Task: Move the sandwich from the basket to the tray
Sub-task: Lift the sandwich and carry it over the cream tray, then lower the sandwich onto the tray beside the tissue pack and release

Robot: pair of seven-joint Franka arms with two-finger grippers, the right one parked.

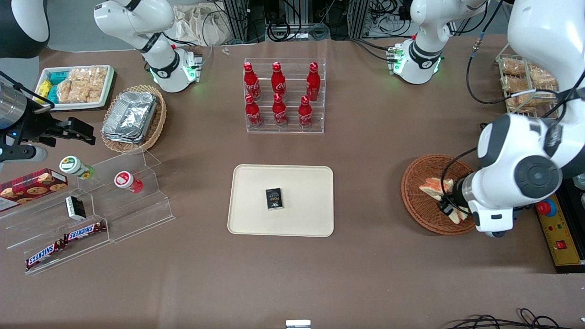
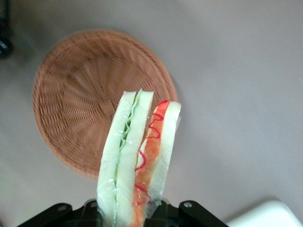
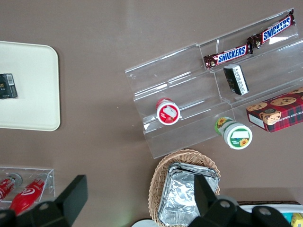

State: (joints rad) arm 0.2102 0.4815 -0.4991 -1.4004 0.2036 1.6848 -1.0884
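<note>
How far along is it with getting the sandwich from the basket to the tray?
Done: the wrapped triangular sandwich is gripped by the left arm's tool and lifted above the round reddish-brown wicker basket. In hand: carrying it. Left: crossing to the cream rectangular tray, which holds only a small dark packet, then releasing.

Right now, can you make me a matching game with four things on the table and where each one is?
Things:
1. sandwich
2. small black box
3. foil containers
4. cola bottles

Places:
A. in the pale oval wicker basket
B. on the cream tray
C. on the clear tiered rack
D. held in the pincer above the round brown basket

Pairs: 1-D, 2-B, 3-A, 4-C
</note>
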